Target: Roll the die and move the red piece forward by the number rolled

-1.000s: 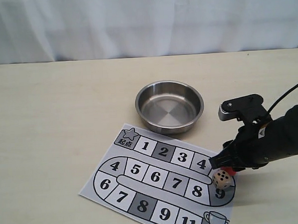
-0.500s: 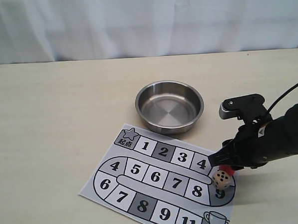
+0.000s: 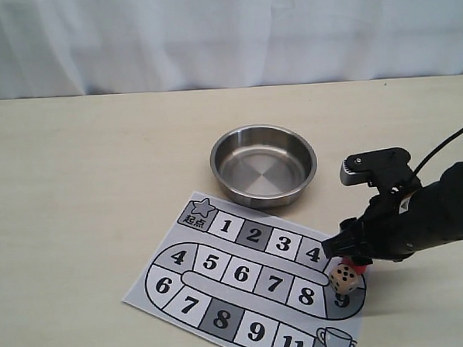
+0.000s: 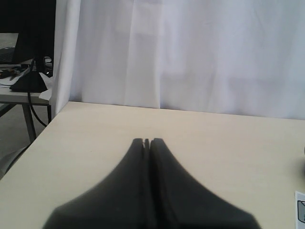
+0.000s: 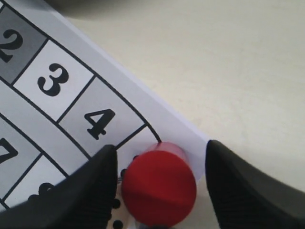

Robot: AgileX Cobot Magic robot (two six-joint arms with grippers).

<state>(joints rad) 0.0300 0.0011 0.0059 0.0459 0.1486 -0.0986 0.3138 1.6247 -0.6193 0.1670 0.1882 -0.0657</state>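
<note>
The red piece (image 5: 158, 188) stands upright on the board's (image 3: 244, 274) curved corner just past square 4. It sits between the two fingers of my right gripper (image 5: 160, 157), which is open with a gap on each side. In the exterior view only a red sliver (image 3: 361, 268) shows under the right gripper (image 3: 349, 253). The die (image 3: 345, 275), pale with dark pips, rests on the board beside the piece, by square 9. A strip of the die (image 5: 119, 213) shows next to one finger. My left gripper (image 4: 147, 141) is shut and empty, above bare table.
A steel bowl (image 3: 263, 164) sits empty behind the board. The board's far end with the star square (image 3: 199, 212) lies to the left. A white curtain (image 3: 224, 34) backs the table. The table's edge (image 4: 43, 129) and a side desk (image 4: 19, 81) show in the left wrist view.
My right gripper has opened wider around the red piece. The die and the piece have stayed where they were.
</note>
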